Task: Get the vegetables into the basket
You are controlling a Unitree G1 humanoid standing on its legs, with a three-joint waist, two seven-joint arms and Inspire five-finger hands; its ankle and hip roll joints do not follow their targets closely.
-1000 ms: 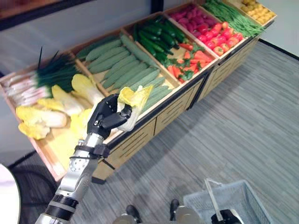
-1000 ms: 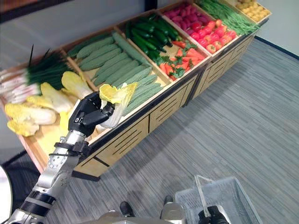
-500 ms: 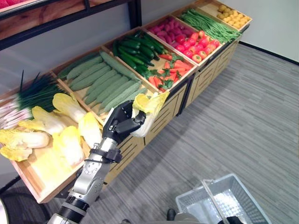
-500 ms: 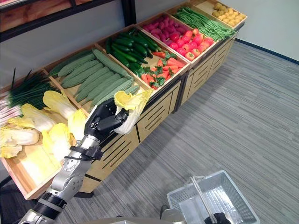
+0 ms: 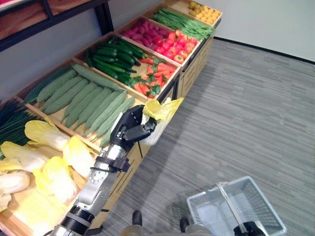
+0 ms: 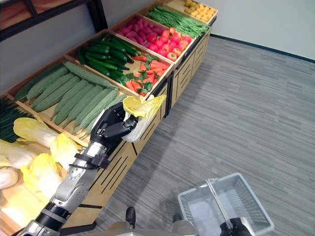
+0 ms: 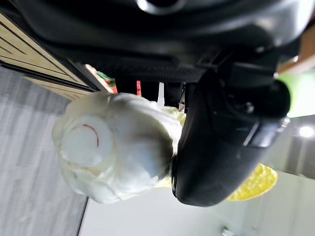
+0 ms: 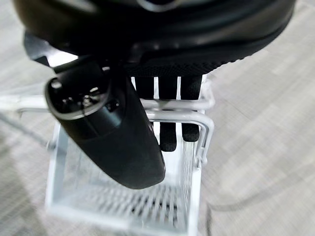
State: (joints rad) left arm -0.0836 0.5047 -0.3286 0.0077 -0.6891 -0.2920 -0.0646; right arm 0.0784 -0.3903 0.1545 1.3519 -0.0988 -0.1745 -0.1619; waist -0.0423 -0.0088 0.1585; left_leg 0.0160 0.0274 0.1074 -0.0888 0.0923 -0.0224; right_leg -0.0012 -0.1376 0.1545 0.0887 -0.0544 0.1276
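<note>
My left hand (image 5: 129,131) is shut on a pale yellow-leafed napa cabbage (image 5: 160,111), held up in front of the stand's edge by the light green gourds. The left wrist view has the cabbage's white cut base (image 7: 111,148) pinned against the thumb (image 7: 216,147). Low at the right hangs an empty grey plastic basket (image 5: 214,207), and my right hand (image 6: 238,227) is shut on its handle (image 8: 173,104). The basket (image 8: 123,199) hangs below the curled fingers, above the carpet.
A long wooden stand (image 5: 189,73) holds crates of napa cabbages (image 5: 49,164), light green gourds (image 5: 83,98), dark cucumbers (image 5: 110,51), carrots (image 5: 152,73), tomatoes (image 5: 174,42) and green beans (image 5: 182,22). Grey carpet (image 5: 256,108) stretches to the right.
The camera has swung right along the stand. My left hand has carried the cabbage farther along the stand's front edge by the gourds. The basket stays low at the right.
</note>
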